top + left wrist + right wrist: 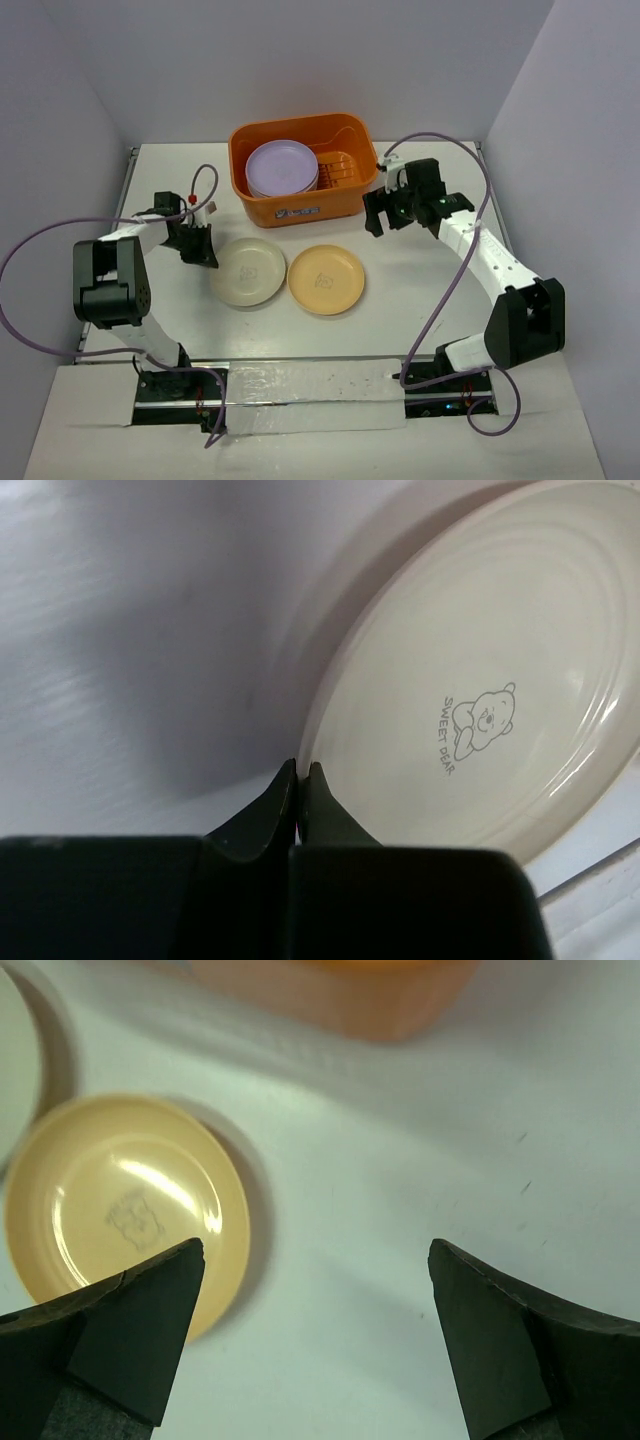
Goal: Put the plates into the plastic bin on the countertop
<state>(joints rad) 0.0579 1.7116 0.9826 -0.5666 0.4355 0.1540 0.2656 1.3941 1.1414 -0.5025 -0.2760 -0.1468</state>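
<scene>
The orange plastic bin [352, 203] stands at the back of the white countertop [420, 300], holding a stack of plates topped by a lavender plate [282, 167]. A cream plate [250, 272] and a yellow-orange plate [326, 279] lie side by side in front of it. My left gripper [203, 252] is shut on the cream plate's [480, 680] left rim; the fingertips [290, 780] pinch its edge. My right gripper [385, 215] hangs open just right of the bin, nothing between its fingers [160, 1300]. The right wrist view shows the yellow-orange plate [110, 1200] at lower left.
Grey walls close in the countertop on the left, back and right. The bin's slotted floor [340, 170] shows to the right of the stack. Purple cables loop from both arms over the table sides.
</scene>
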